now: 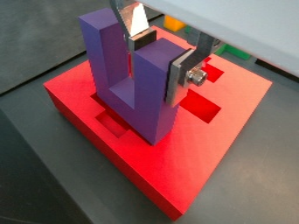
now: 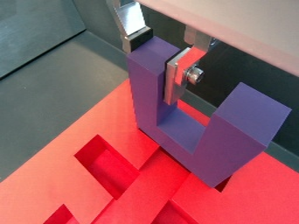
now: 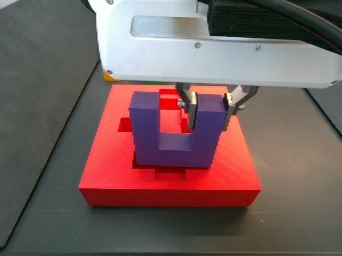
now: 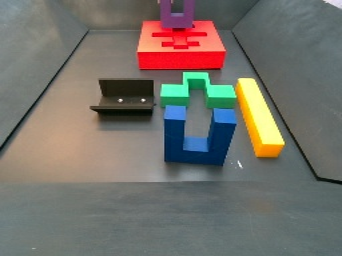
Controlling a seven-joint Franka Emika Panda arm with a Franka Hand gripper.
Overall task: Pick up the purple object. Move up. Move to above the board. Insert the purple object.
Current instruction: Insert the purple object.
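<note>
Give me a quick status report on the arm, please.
Gripper above the board, shut on one prong of the purple object. Object upright, base at the board's cut-outs; seating unclear. Nothing in the way.

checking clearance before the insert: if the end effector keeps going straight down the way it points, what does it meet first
Probably the board. The end effector points down, shut on one prong of the purple object, whose base is at the board's recessed cut-outs. Whether the base already touches is unclear.
</note>
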